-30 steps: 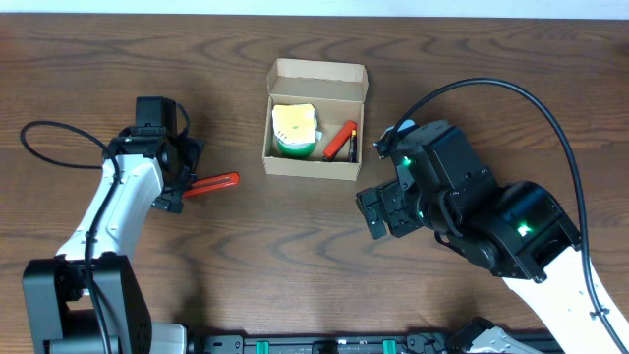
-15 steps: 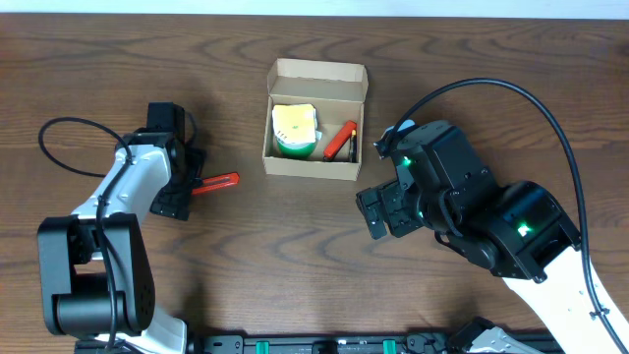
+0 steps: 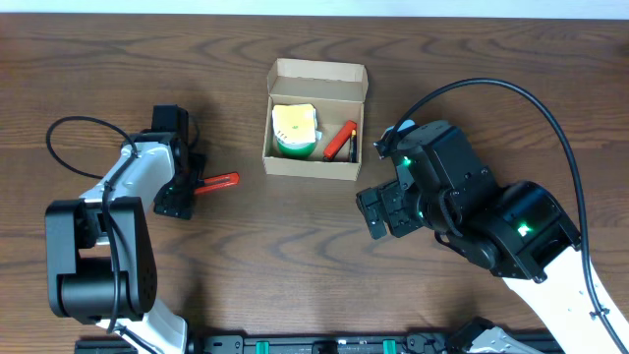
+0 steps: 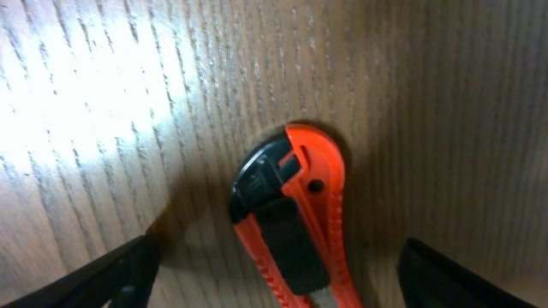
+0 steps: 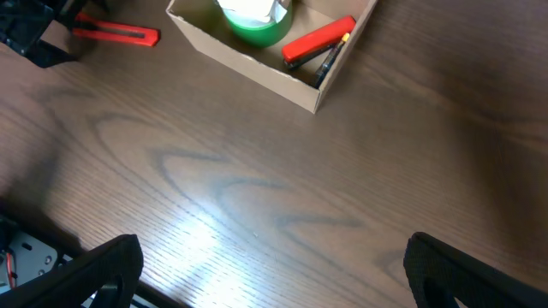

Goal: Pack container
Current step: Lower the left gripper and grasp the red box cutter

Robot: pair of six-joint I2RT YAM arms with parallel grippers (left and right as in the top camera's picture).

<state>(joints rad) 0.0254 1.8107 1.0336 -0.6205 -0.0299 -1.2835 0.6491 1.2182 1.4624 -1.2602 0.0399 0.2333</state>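
The left gripper (image 4: 276, 246) has its fingers spread wide, one on each side of a red utility knife (image 4: 295, 214), and neither finger touches it. The knife lies flat on the wooden table (image 5: 257, 188), with its rounded end pointing away from the gripper. Past the knife's other end there is a strip of bare wood, and then the left wall of the container (image 3: 313, 165) (its lid flap is open at the far side). Inside it are a green tape roll (image 3: 293, 138), a red tool (image 3: 342, 138) and a black pen (image 5: 330, 60). The right gripper (image 5: 272, 248) is also spread, with nothing between its fingers, over bare wood. The container's near corner is ahead of it, well apart.
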